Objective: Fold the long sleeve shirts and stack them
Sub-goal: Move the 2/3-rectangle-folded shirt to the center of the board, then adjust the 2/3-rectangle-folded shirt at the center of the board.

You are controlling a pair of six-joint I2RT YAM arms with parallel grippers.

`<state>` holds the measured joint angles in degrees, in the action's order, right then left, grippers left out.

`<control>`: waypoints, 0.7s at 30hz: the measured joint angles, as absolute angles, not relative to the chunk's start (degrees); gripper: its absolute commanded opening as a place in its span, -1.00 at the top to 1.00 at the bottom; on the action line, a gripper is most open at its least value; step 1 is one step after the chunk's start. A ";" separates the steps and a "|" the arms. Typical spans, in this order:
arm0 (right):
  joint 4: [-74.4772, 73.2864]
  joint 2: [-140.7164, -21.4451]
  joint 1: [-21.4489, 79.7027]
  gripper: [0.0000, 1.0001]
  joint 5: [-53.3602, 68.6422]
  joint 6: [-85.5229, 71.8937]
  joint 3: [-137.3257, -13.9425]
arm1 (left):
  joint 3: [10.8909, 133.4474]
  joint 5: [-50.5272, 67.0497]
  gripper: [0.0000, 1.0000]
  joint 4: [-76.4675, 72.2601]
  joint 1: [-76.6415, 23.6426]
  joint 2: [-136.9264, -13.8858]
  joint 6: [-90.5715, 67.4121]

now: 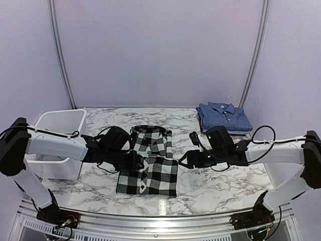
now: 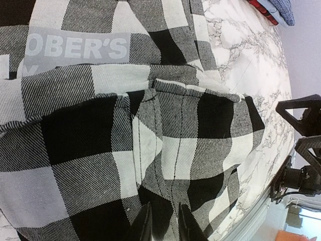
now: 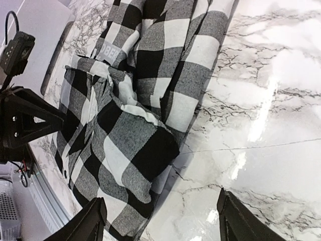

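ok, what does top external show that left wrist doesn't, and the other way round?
Only top external: the white bin at the left, and the blue shirt seen whole at the back right.
Only left wrist: the white lettering, OBER'S, on the black-and-white check shirt, and the left claw with its fingertips narrowly apart over the cloth.
Both: that shirt, the marble table and the right claw beside the shirt. Left wrist catches only a corner of the blue shirt.

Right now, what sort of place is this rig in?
Probably a robot test booth, not a home: plain wall panels, a marble-look table, and a metal mounting rail at its near edge.
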<state>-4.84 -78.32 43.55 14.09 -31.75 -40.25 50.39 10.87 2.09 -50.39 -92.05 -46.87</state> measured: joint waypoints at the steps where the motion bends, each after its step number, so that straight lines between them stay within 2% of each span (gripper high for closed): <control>1: -3.36 -79.46 42.46 -0.40 15.68 -31.92 -39.86 | 50.54 10.83 0.59 2.28 -50.48 -92.05 -46.89; 7: 6.76 -87.05 38.52 -0.36 25.71 -34.06 -39.18 | 52.23 10.35 0.59 4.14 -50.63 -92.07 -46.92; 14: 14.46 -94.80 37.95 -0.19 31.83 -36.29 -39.29 | 55.40 9.98 0.59 5.58 -50.65 -93.17 -46.92; 18: 15.84 -97.41 37.93 0.04 32.95 -36.71 -40.84 | 56.55 9.96 0.59 6.15 -50.65 -93.93 -46.89; 21: 15.94 -98.32 37.93 0.43 32.93 -36.10 -43.55 | 56.66 9.91 0.60 6.61 -50.65 -94.02 -46.89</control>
<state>15.94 -98.32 37.93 32.93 -36.10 -43.55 56.66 9.91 6.61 -50.65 -94.02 -46.89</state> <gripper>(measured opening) 0.447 0.204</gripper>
